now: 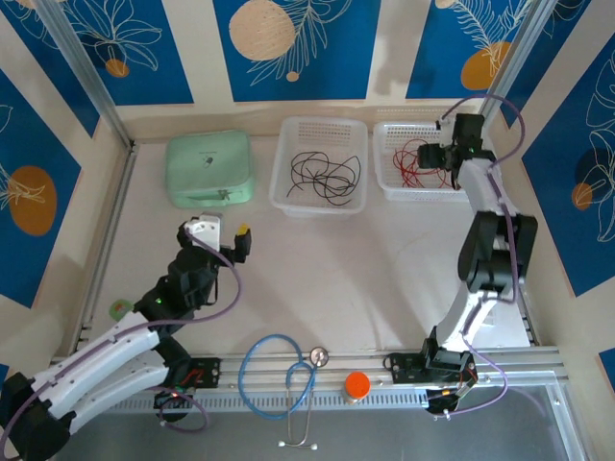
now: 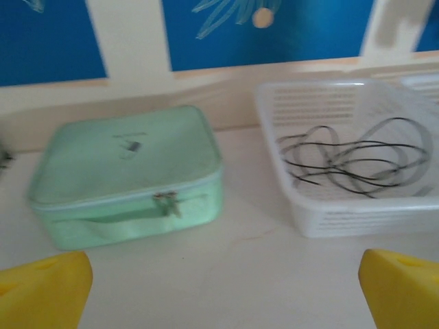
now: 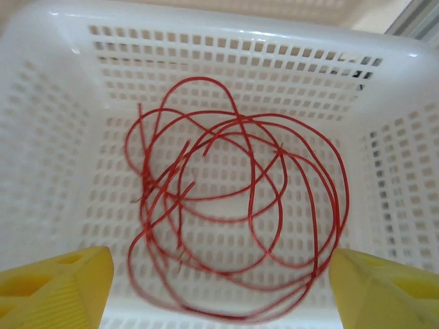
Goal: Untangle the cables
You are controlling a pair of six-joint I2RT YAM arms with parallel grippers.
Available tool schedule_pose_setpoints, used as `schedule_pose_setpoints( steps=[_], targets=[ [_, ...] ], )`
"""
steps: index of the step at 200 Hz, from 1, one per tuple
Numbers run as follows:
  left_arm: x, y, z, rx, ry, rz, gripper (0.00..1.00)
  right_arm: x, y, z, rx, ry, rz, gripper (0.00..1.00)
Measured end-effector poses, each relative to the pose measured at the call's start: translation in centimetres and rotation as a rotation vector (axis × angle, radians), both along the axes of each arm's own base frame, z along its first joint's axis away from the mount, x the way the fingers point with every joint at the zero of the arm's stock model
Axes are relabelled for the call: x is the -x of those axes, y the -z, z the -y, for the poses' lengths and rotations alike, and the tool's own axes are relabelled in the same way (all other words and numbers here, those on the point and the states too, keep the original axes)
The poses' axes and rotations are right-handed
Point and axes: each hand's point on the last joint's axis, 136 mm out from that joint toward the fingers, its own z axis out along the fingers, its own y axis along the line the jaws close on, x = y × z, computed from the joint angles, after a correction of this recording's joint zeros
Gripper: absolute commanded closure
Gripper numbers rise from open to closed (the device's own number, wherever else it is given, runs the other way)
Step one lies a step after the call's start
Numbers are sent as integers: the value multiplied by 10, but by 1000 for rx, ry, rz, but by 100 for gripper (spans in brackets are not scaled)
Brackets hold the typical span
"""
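Left pincer (image 2: pixel 219 295) hovers over the tabletop (image 1: pixel 384 269), left of the middle basket (image 1: pixel 322 125) and nearer the arm bases, well apart from it; yellow fingertips (image 2: pixel 41 291) spread wide, nothing between them, facing toward the basket. Small greenish round thing (image 1: pixel 119 308) lies further left of the basket, near the tabletop's left edge. Mint green zip case (image 1: pixel 209 168) sits flat just left of the middle basket, apart from it, zipper pull on the side facing the arms. Blue stethoscope (image 1: pixel 274 375) lies well apart from the basket, at the near edge of the tabletop, tube in a loop, chest piece at the loop's right. The middle basket is white, perforated, upright at the back of the tabletop; black cables (image 1: pixel 325 176) lie inside it in loose overlapping loops, all within its walls. Orange round object (image 1: pixel 357 384) sits at the near edge, on the arms' side of the basket and a little right of it. Second white basket (image 1: pixel 384 163) stands just right of the middle basket, a narrow gap between them; red cables (image 3: pixel 236 205) lie on its floor in a loose curled bundle, strands crossing many times. Right pincer (image 3: pixel 219 288) hangs above that right-hand basket pointing down into it, fingers wide apart, gripping nothing; the red cables lie below it and I can't tell if a finger touches them.
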Motion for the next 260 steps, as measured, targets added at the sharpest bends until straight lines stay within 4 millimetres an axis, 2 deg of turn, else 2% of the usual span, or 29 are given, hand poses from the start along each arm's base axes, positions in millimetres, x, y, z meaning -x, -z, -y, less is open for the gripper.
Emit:
schedule_pose_setpoints(
  steps=[25, 47, 63, 76, 105, 129, 145, 154, 166, 182, 208, 231, 234, 240, 260],
  targets=[
    [-14, 1, -22, -75, -124, 44, 4, 50, -36, -18, -36, -4, 155, 17],
    [-26, -4, -38, -126, -212, 76, 1, 84, -41, -32, -93, -10, 248, 17],
    [-33, -3, -52, -158, -281, 97, 1, 101, -25, -39, -137, -10, 260, 17],
    [-38, 8, -70, -181, -350, 95, 1, 114, -4, -45, -163, -10, 255, 17],
    [-49, 55, -107, -224, -475, 11, 0, 138, 54, -56, -202, -24, 216, 17],
    [-54, 103, -121, -282, -512, -50, 0, 142, 83, -60, -225, -34, 180, 18],
    [-57, 137, -124, -324, -501, -103, 1, 138, 88, -62, -234, -44, 175, 18],
    [-60, 147, -124, -340, -484, -128, 0, 136, 87, -62, -240, -49, 180, 18],
    [-64, 148, -120, -338, -454, -128, 0, 133, 85, -62, -253, -53, 198, 18],
    [-78, 137, -111, -312, -412, -92, 0, 131, 83, -62, -290, -54, 248, 18],
    [-94, 123, -107, -239, -336, -58, 0, 137, 97, -72, -338, -91, 272, 18],
    [-101, 130, -127, -153, -302, -76, 0, 130, 117, -89, -359, -154, 260, 16],
    [-101, 133, -130, -142, -298, -87, 0, 130, 122, -92, -361, -160, 240, 13],
    [-101, 138, -132, -123, -289, -105, 0, 131, 126, -95, -367, -166, 222, 0],
    [-103, 144, -128, -84, -233, -128, 0, 127, 122, -102, -357, -192, 235, 1]
  ],
)
